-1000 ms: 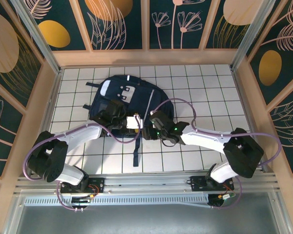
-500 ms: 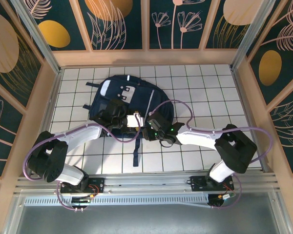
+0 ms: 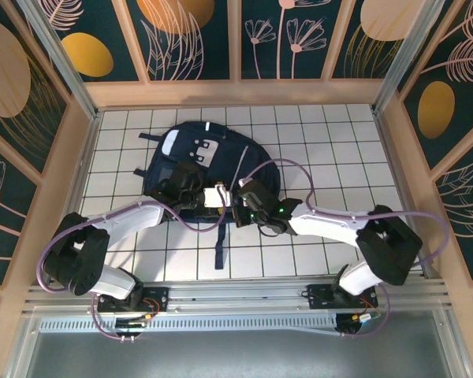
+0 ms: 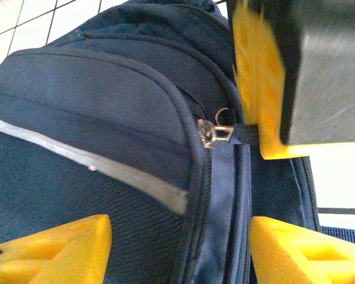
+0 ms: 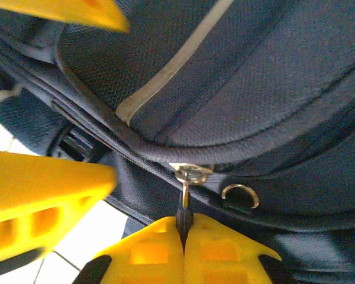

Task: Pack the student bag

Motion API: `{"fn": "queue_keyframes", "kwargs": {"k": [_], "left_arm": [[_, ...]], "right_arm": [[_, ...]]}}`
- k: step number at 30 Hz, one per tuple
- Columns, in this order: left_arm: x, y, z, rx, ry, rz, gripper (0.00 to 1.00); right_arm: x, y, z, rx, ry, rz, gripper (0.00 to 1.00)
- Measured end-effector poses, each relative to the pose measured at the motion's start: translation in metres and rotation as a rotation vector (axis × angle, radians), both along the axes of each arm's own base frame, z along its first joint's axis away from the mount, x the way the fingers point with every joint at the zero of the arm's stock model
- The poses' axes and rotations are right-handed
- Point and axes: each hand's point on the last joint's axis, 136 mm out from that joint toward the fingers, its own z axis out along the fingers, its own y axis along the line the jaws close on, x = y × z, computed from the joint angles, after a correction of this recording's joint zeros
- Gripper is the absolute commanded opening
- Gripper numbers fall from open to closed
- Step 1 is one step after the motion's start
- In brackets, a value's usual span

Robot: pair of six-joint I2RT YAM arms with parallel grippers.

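Observation:
The student bag (image 3: pixel 201 157), a navy-blue backpack with a light grey flap, lies flat on the white tiled table. My right gripper (image 5: pixel 183 228) is shut on the dark pull tab of a metal zipper slider (image 5: pixel 189 173) at the bag's near edge. In the left wrist view the same slider (image 4: pixel 216 131) sits beside the right gripper's yellow finger (image 4: pixel 257 77). My left gripper (image 4: pixel 180 236) is open, its yellow fingers (image 4: pixel 53 248) straddling the bag's seam just below the slider. From above, the left gripper (image 3: pixel 205 195) and right gripper (image 3: pixel 235 201) meet over the bag's near right edge.
A dark strap (image 3: pixel 219 244) trails from the bag toward the near edge. Wooden walls (image 3: pixel 71 157) enclose the tiled table (image 3: pixel 331 157) on three sides. Purple cables (image 3: pixel 299 169) loop above both arms.
The right gripper's fingers have closed onto the zipper pull tab. The left gripper has stayed in place, still open over the seam.

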Motion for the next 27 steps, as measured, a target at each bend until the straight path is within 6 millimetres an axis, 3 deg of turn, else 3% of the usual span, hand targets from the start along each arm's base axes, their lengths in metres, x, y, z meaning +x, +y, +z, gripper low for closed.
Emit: {"fn": "queue_keyframes", "kwargs": {"k": [3, 7, 12, 15, 21, 27], "left_arm": [[0.000, 0.000, 0.000, -0.002, 0.001, -0.003, 0.63], [-0.002, -0.001, 0.001, -0.007, 0.004, -0.010, 0.59], [-0.002, -0.002, 0.001, -0.006, 0.010, -0.012, 0.26], [-0.001, -0.002, 0.003, -0.007, 0.004, -0.014, 0.00], [-0.002, -0.003, 0.004, 0.007, -0.012, -0.037, 0.00], [-0.003, -0.002, 0.007, 0.021, -0.045, -0.067, 0.00]], "right_arm": [[-0.004, 0.003, 0.022, 0.031, -0.057, 0.059, 0.00], [-0.007, 0.002, 0.024, 0.007, -0.085, 0.110, 0.00], [-0.008, 0.002, 0.024, -0.005, -0.101, 0.142, 0.00], [-0.008, 0.001, 0.024, -0.013, -0.104, 0.144, 0.00], [-0.007, -0.013, 0.034, -0.056, -0.148, 0.137, 0.00], [0.006, -0.034, 0.044, -0.078, -0.181, 0.118, 0.00]]}}
